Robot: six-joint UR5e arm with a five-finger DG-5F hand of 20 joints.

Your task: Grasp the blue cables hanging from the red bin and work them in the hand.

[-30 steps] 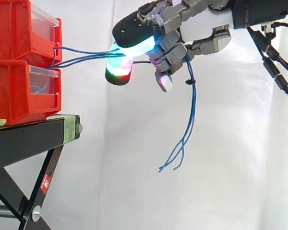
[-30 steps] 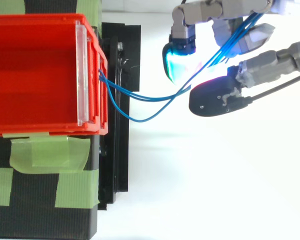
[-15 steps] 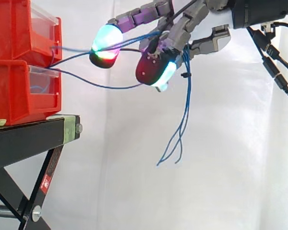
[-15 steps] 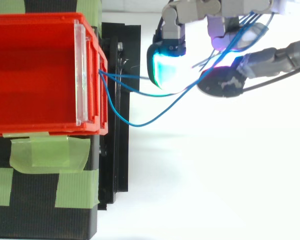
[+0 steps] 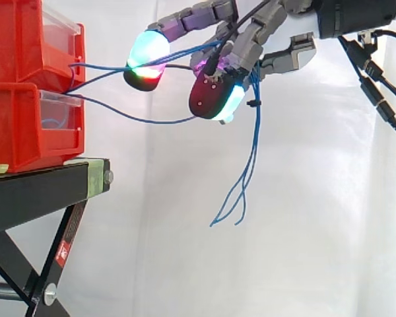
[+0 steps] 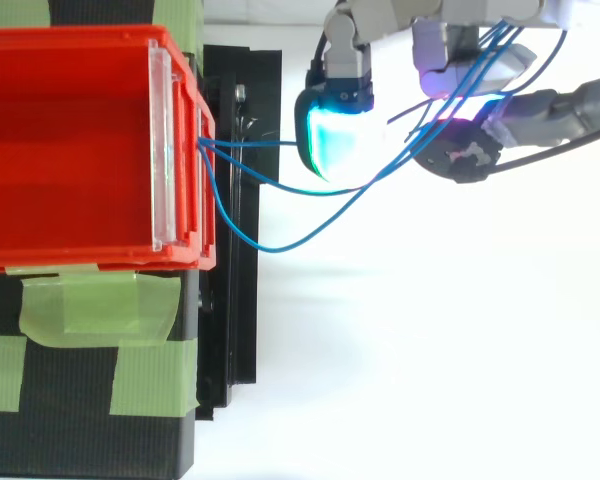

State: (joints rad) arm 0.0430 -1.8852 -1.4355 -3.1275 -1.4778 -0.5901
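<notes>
Running out from the front edge of the upper bin (image 5: 26,46), the cables (image 5: 254,132) reach the hand (image 5: 251,43). Its curled fingers (image 5: 148,56) grip them, and the loose ends hang below, well apart from the stand (image 5: 46,188).

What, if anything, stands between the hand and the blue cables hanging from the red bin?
Nothing visible does. The blue cables run from the front of the red bin through open air straight into the hand, whose fingers are closed on them. Their loose ends hang free below it.
</notes>
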